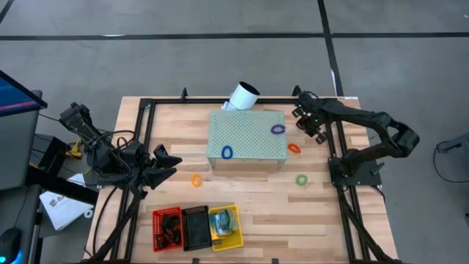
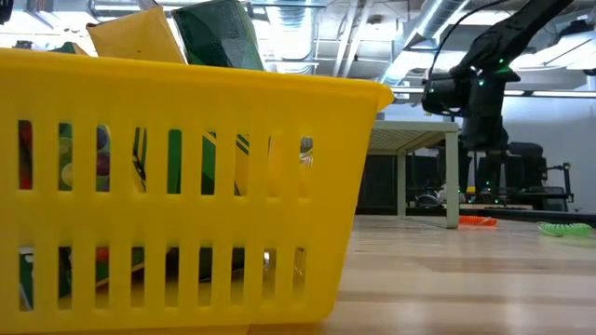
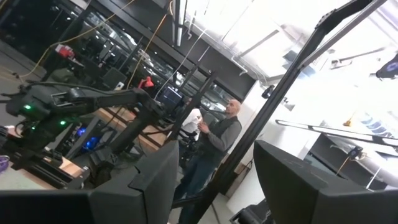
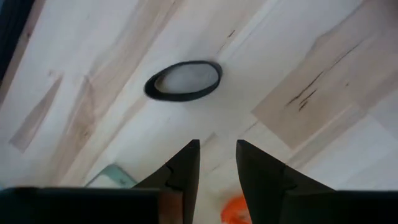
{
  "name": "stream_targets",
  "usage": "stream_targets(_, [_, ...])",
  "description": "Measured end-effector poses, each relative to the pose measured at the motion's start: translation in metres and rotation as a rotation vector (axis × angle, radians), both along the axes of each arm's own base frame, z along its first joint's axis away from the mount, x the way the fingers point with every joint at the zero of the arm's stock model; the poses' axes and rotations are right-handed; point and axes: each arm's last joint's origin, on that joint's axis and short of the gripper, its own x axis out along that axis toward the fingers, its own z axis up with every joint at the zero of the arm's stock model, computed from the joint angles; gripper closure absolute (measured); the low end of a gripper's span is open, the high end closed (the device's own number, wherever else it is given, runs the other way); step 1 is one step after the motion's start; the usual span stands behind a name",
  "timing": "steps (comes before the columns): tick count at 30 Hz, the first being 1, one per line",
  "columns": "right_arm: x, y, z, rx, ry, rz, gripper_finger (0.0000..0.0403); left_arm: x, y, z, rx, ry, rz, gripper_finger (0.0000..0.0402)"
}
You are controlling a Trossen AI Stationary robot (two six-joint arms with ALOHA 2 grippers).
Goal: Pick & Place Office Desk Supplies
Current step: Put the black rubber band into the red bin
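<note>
A pale wooden worktop [image 1: 249, 202] stands on a grey concrete floor [image 1: 183, 59] crossed by dark lines. On the worktop, a small pale green perforated stand sits beneath exposed ceiling ducts [image 2: 438, 23]. A person [image 3: 208, 152] in dark clothing stands near what appear to be glass partitions [image 3: 99, 43], with bright light overhead. A monitor [image 1: 13, 95] edges the worktop's left side.

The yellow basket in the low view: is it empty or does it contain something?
Not empty. Through the slots of the yellow basket colored printed boxes show, and two rise above its rim.
</note>
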Motion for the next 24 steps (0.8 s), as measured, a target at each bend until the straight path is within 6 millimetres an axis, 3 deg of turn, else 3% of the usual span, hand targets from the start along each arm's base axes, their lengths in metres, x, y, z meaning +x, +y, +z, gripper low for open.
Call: stream_targets(24, [0.01,-0.017,-0.032,-0.024,0.091,-0.157,0.0301,0.0,0.001,0.0,-0.045,0.007,0.017,0.0197])
